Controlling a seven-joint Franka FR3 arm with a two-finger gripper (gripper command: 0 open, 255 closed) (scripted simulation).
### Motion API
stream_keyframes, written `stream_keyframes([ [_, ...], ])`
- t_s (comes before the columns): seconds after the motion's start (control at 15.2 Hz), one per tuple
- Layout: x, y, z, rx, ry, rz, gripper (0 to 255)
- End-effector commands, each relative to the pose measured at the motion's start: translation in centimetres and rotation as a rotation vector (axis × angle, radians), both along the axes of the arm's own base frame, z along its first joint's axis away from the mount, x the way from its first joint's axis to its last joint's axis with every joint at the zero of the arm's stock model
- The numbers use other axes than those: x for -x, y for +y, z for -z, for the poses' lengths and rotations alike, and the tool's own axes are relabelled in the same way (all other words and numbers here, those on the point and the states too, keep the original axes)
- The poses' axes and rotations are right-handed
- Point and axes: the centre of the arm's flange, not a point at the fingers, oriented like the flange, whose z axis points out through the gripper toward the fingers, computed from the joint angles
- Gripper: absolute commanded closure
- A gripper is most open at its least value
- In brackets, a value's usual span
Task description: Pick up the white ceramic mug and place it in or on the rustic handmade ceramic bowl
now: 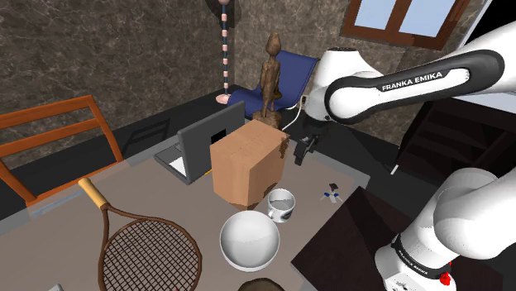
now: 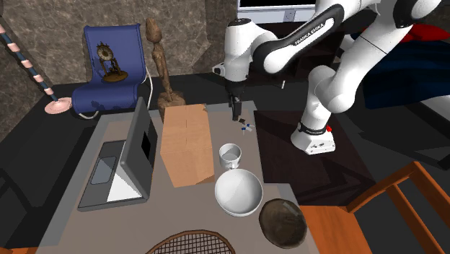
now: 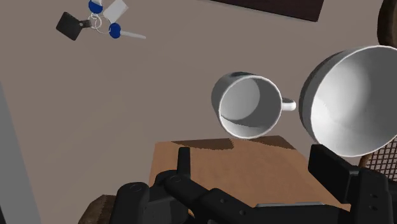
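Standing upright, the mug [image 3: 247,105] points its handle at the bowl [image 3: 347,102]; jaws spread, empty.

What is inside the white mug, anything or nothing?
Nothing, it is empty. The wrist view looks right into the mug, and its white inside is bare. It stands upright beside the white bowl.

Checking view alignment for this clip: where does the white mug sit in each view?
Shoulder view: mug lower middle, beside the box, just above the bowl.
Second exterior view: mug near centre, just above the bowl.
Wrist view: mug beside the bowl, beyond the box.
Shared landmark: the bowl.
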Motion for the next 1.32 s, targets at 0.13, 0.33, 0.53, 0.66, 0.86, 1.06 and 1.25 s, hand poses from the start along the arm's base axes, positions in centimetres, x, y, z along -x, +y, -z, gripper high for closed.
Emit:
stream_keyframes([
  [0.13,-1.1,0.8,5.4,0.007,0.025,0.0,0],
  [0.33,-1.9,1.3,9.3,0.012,0.045,0.001,0],
  [0.53,-2.6,1.7,13.2,0.017,0.065,0.001,0],
  [0.66,-3.0,2.0,15.9,0.021,0.078,0.001,0],
  [0.86,-3.1,2.1,17.7,0.022,0.083,0.001,0],
  [1.06,-3.0,2.2,19.3,0.022,0.083,0.001,0],
  [1.25,-2.9,2.2,20.7,0.022,0.083,0.001,0],
])
